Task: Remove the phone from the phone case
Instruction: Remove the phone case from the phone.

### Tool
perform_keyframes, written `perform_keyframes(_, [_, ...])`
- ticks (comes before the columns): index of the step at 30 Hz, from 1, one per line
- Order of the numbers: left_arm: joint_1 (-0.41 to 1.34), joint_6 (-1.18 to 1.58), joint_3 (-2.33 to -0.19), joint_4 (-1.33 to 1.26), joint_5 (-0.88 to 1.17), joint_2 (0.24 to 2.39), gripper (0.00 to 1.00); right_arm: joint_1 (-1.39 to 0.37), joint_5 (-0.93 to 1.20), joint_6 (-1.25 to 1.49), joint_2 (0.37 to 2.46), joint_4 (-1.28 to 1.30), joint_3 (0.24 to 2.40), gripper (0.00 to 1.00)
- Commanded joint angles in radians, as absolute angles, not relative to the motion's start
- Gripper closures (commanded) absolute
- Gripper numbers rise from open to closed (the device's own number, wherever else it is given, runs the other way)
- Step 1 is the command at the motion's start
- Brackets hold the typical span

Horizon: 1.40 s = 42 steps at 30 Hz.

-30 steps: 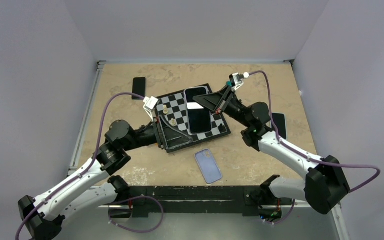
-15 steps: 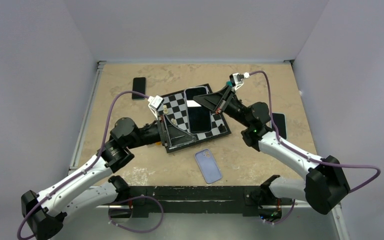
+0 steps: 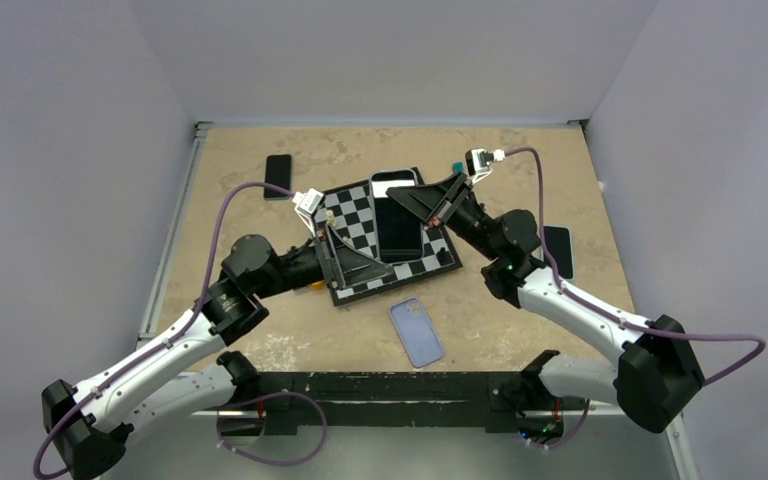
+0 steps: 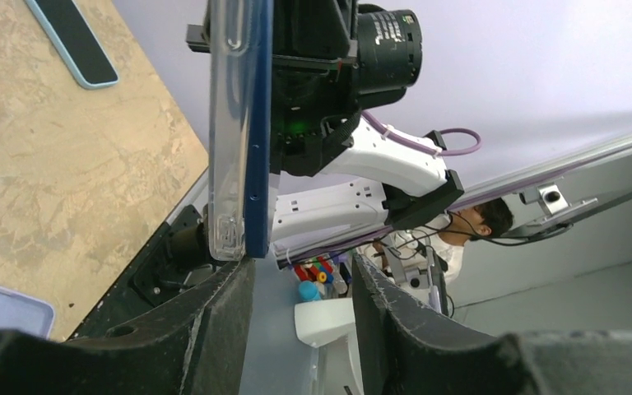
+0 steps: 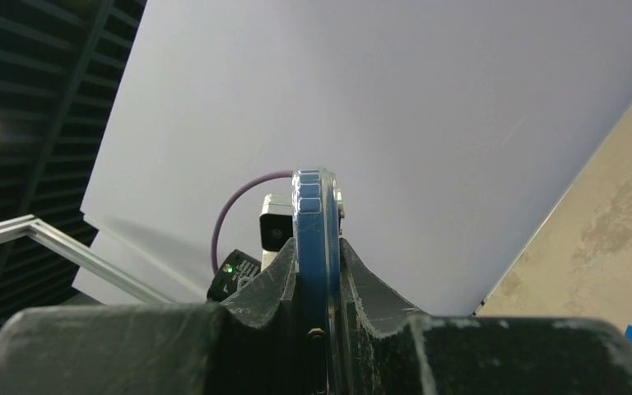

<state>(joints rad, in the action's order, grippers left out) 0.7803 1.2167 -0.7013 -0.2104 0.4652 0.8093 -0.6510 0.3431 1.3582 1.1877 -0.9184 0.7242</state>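
A dark blue phone (image 3: 400,228) in a clear case (image 3: 392,180) is held flat above the checkerboard. My right gripper (image 3: 408,205) is shut on it. In the right wrist view the gripper (image 5: 318,247) pinches the phone's blue edge (image 5: 313,206) between both fingers. In the left wrist view the phone (image 4: 257,123) and the clear case (image 4: 224,123) stand edge-on, the case's lower end just above my left finger (image 4: 214,321). My left gripper (image 4: 300,304) is open and empty, and sits at the phone's lower end in the top view (image 3: 380,262).
The checkerboard (image 3: 350,215) lies mid-table. A lavender phone or case (image 3: 417,332) lies near the front. A black phone (image 3: 278,162) lies at the back left and a dark phone (image 3: 558,248) to the right. The base rail (image 3: 390,385) runs along the near edge.
My left gripper has moved only slightly, still at the phone's lower end. My right gripper has barely moved and still holds the phone.
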Motion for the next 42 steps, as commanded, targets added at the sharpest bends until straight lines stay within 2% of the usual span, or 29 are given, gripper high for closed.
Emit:
perform_keyframes(1, [0.769,1.227,-0.727,-0.318,0.226,0.781,0.50,-0.709,0.374,1.303,1.124,-0.885,0.716,1.00])
perform_keyframes(11, [0.769,1.179,-0.750,-0.257,0.135,0.763,0.54,-0.722,0.398,1.269,1.079,-0.856,0.700,1.00])
perform_keyframes(17, [0.769,1.241,-0.732,-0.374,0.173,0.805,0.53,-0.764,0.426,1.250,1.119,-0.878,0.717,1.00])
perform_keyframes(25, [0.769,1.268,-0.755,-0.390,0.174,0.822,0.54,-0.779,0.445,1.228,1.138,-0.873,0.730,1.00])
perform_keyframes(27, [0.767,1.301,-0.748,-0.430,0.184,0.843,0.59,-0.779,0.479,1.197,1.159,-0.840,0.763,1.00])
perform_keyframes(31, [0.765,1.252,-0.786,-0.410,0.210,0.870,0.90,-0.780,0.551,1.170,1.187,-0.838,0.791,1.00])
perform_keyframes(33, [0.762,1.221,-0.808,-0.362,0.218,0.870,0.99,-0.779,0.566,1.150,1.174,-0.824,0.785,1.00])
perform_keyframes(34, [0.757,1.215,-0.809,-0.355,0.214,0.863,1.00,-0.779,0.570,1.139,1.157,-0.807,0.780,0.96])
perform_keyframes(35, [0.753,1.211,-0.804,-0.352,0.204,0.846,1.00,-0.773,0.571,1.119,1.138,-0.778,0.776,0.78])
perform_keyframes(37, [0.746,1.200,-0.802,-0.311,0.170,0.815,1.00,-0.753,0.566,1.068,1.079,-0.691,0.775,0.51])
perform_keyframes(38, [0.743,1.196,-0.804,-0.286,0.152,0.802,1.00,-0.742,0.561,1.043,1.047,-0.651,0.772,0.40])
perform_keyframes(40, [0.732,1.193,-0.817,-0.233,0.126,0.774,1.00,-0.710,0.563,1.005,0.982,-0.571,0.765,0.30])
perform_keyframes(42, [0.719,1.198,-0.830,-0.192,0.110,0.752,1.00,-0.679,0.581,0.980,0.930,-0.513,0.755,0.27])
